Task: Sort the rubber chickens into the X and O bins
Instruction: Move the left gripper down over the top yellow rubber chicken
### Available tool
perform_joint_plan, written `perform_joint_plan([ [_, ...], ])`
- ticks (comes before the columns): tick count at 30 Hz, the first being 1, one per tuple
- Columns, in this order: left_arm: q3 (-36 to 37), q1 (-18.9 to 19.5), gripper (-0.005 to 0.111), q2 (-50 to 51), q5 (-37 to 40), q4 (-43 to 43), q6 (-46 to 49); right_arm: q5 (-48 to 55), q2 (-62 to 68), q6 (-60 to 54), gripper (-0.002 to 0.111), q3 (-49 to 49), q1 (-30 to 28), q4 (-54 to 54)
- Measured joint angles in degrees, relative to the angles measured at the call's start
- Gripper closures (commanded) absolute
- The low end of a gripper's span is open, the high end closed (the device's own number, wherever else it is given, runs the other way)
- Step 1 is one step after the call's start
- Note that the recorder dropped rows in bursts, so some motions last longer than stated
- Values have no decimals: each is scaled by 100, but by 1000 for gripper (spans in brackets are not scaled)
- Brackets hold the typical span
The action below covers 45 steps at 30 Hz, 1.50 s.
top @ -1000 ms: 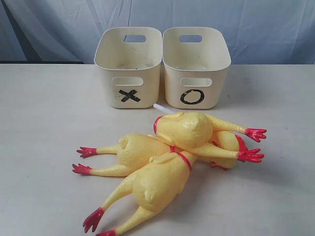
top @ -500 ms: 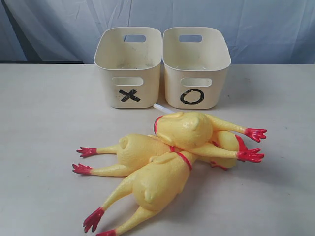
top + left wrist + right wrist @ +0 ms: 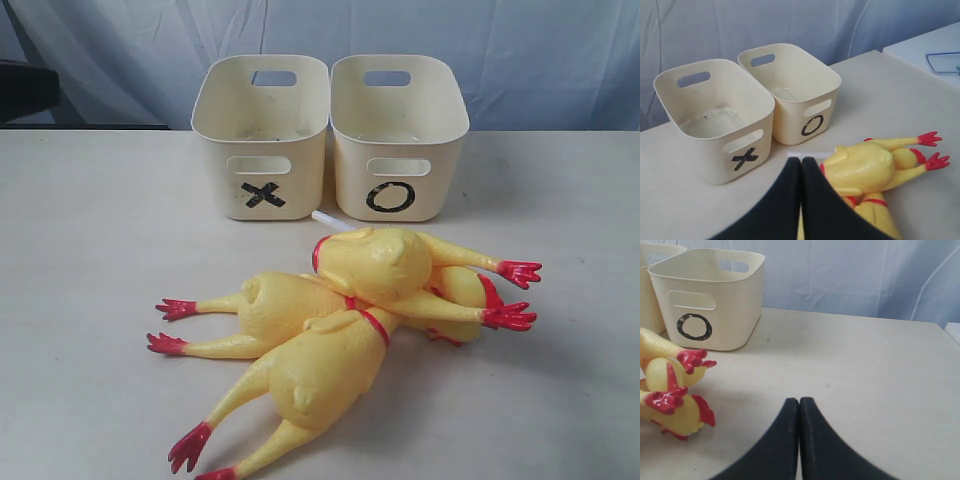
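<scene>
Several rubber chickens lie piled mid-table: one plump chicken [image 3: 385, 265] on top, another [image 3: 325, 370] in front, and a third [image 3: 270, 305] pointing left. Behind them stand the X bin [image 3: 262, 140] and the O bin [image 3: 398, 140], side by side, with no chicken showing inside. My left gripper [image 3: 801, 161] is shut and holds nothing; it hangs high to the left of the pile [image 3: 865, 165], facing the bins. My right gripper [image 3: 799, 402] is shut and holds nothing, over bare table to the right of the red feet [image 3: 690, 360].
A short white stick [image 3: 330, 220] lies between the bins and the pile. A dark part of the left arm [image 3: 25, 90] shows at the far left edge. A white side surface [image 3: 925, 45] with a blue-rimmed item [image 3: 942, 62] stands past the table's right end.
A dark part of the left arm has come into the exterior view at the upper left edge. The chickens and bins have not moved.
</scene>
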Motion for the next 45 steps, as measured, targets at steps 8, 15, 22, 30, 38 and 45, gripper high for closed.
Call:
perform_joint_plan([
  [8,-853,-600,107,736,-186,93,93,0,0,0,107,0,0,0],
  [15,-1144,-1565,107,1468,-571,499,105,0,0,0,107,0,0,0],
  [22,-1167,-2617,107,2164,-1116,701,131,0,0,0,107,0,0,0],
  [30,-1180,-3347,107,2519,-1668,888,476,0,0,0,107,0,0,0],
  [38,-1212,-3930,103,2835,-1845,1055,592,0,0,0,107,0,0,0],
  [45,-1212,-4522,68,3258,-2248,1099,791,0,0,0,107,0,0,0],
])
